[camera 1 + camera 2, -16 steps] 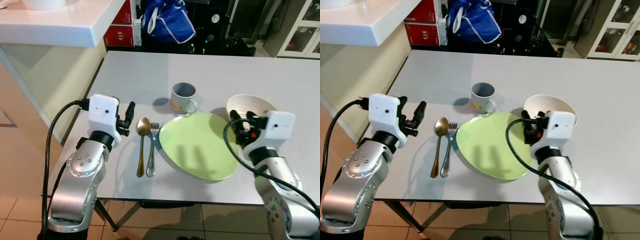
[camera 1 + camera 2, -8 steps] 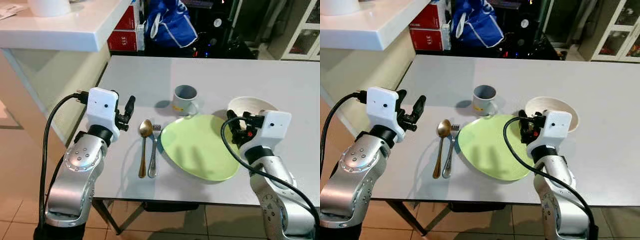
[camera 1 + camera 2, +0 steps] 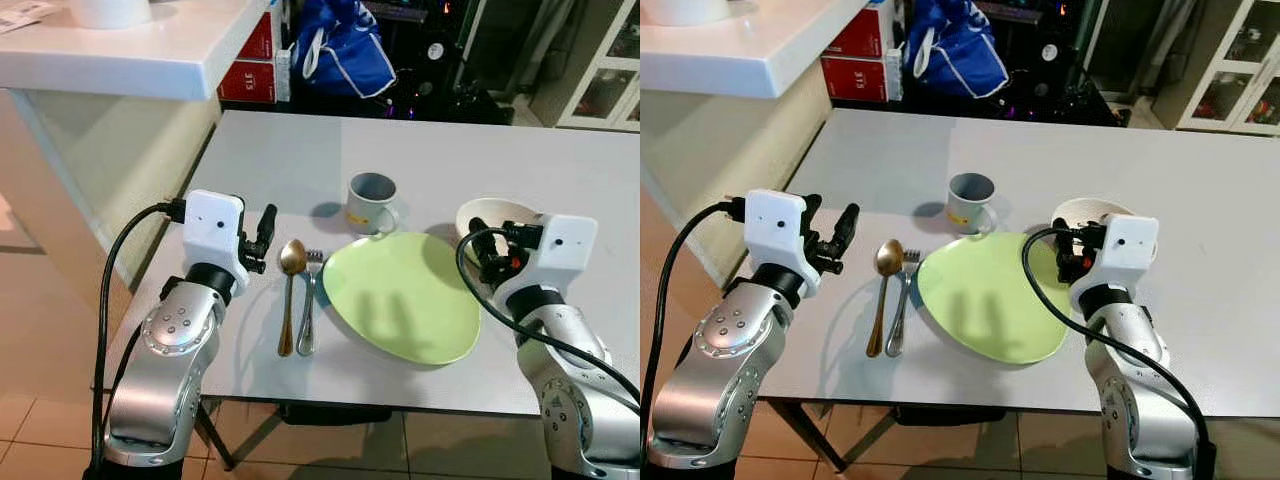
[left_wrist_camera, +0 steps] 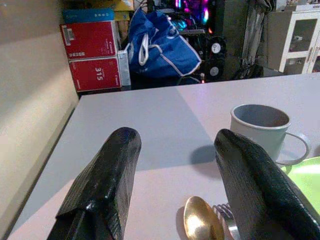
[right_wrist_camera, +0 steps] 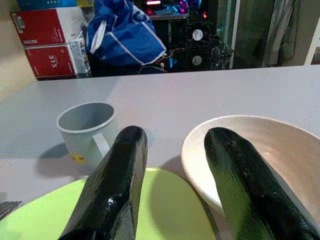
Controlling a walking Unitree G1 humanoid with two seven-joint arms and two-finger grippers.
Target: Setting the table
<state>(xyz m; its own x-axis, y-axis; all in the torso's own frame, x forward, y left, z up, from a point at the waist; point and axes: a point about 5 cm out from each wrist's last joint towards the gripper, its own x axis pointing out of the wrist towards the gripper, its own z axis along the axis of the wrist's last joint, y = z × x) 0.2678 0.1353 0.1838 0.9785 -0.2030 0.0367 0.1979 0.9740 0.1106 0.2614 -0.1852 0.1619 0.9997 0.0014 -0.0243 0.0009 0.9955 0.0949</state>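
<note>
right eye view: right gripper [image 3: 1068, 252], jaws parted and empty, could knock the white bowl [image 3: 1080, 212] beside the green plate [image 3: 990, 297]; left gripper [image 3: 840, 240] gapes empty.

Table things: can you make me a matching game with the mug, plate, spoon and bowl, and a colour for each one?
Things:
1. mug
2. plate
3. spoon
4. bowl

Colours:
A. gold
B. cream white
C. grey
D. light green

Right pairs: 1-C, 2-D, 3-A, 4-B
</note>
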